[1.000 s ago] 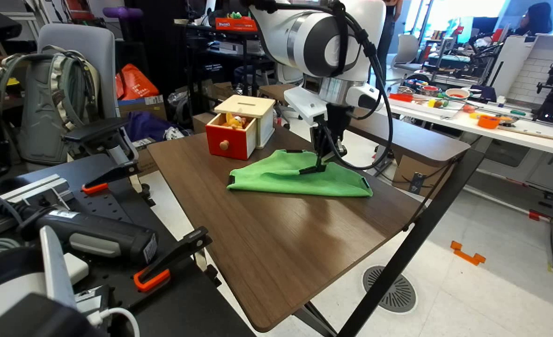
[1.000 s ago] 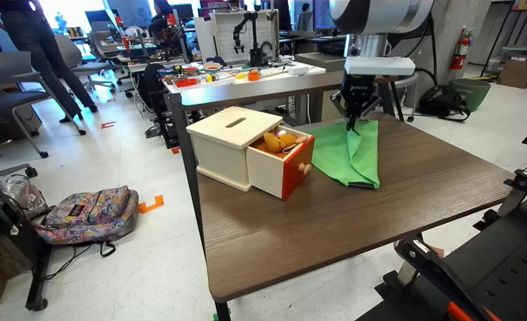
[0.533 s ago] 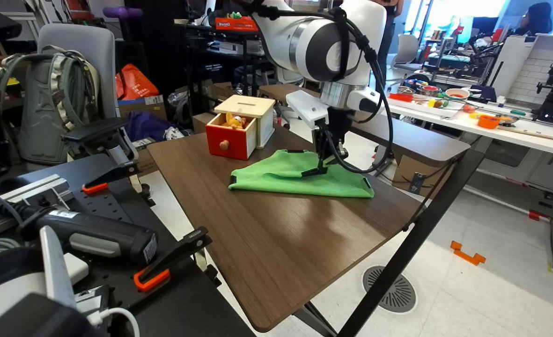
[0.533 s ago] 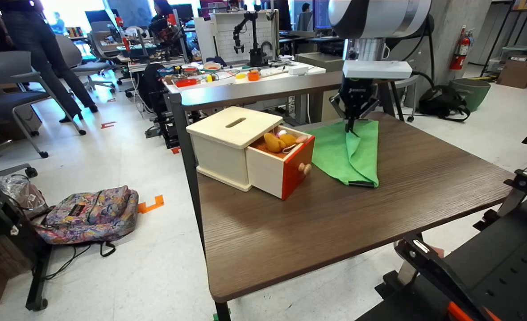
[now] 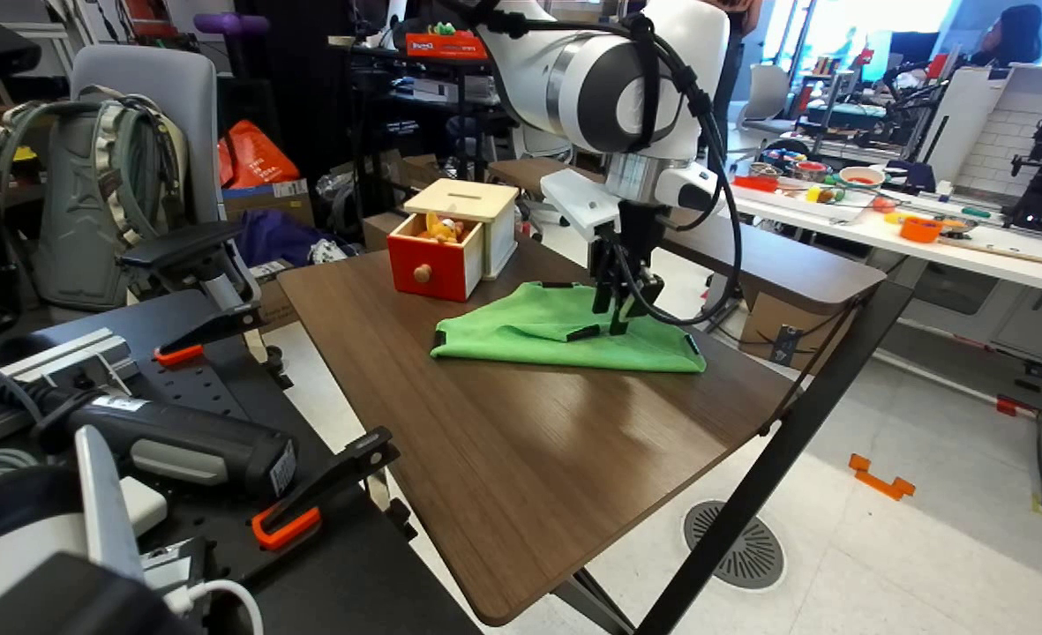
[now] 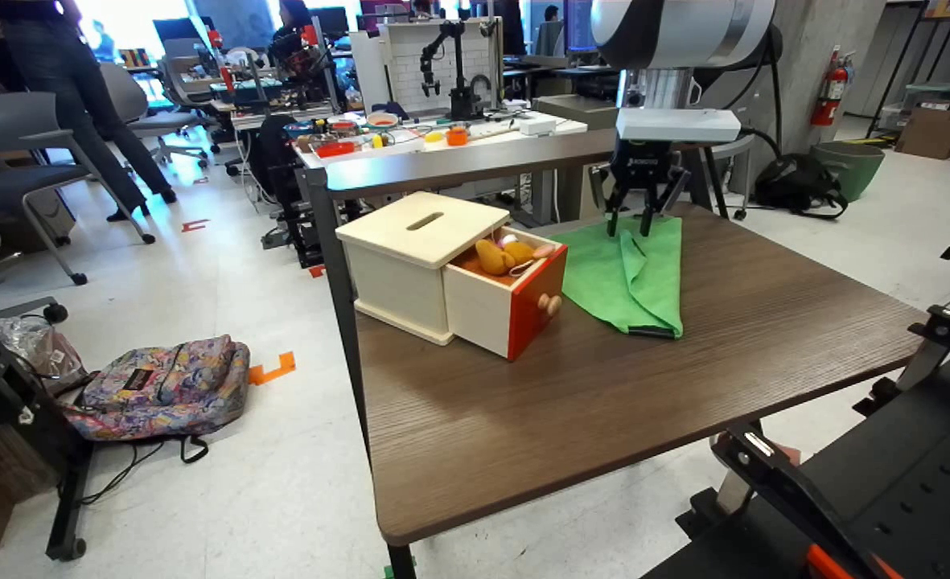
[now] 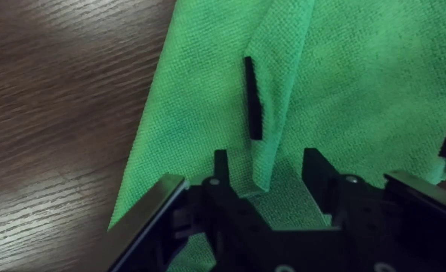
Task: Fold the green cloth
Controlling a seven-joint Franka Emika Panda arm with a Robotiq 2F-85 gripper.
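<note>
The green cloth lies on the brown table, with one long straight edge toward the front of an exterior view. A corner of it with a black patch is turned back over the middle of the cloth, forming a narrow raised ridge. My gripper stands open above this corner. In the wrist view the ridge's tip sits between the two parted fingers, touching neither as far as I can see. Both exterior views show the gripper pointing down, low over the cloth, its fingertips spread.
A wooden box with a red-fronted drawer pulled out stands beside the cloth; small toys lie inside the drawer. The brown table ends near a black bench with clamps. A slim metal bar runs along another table edge.
The fingers were together on the cloth's turned-back corner and now stand apart, leaving its black patch uncovered. Before that, the gripper shifted and sank very slightly. The cloth has hardly moved.
</note>
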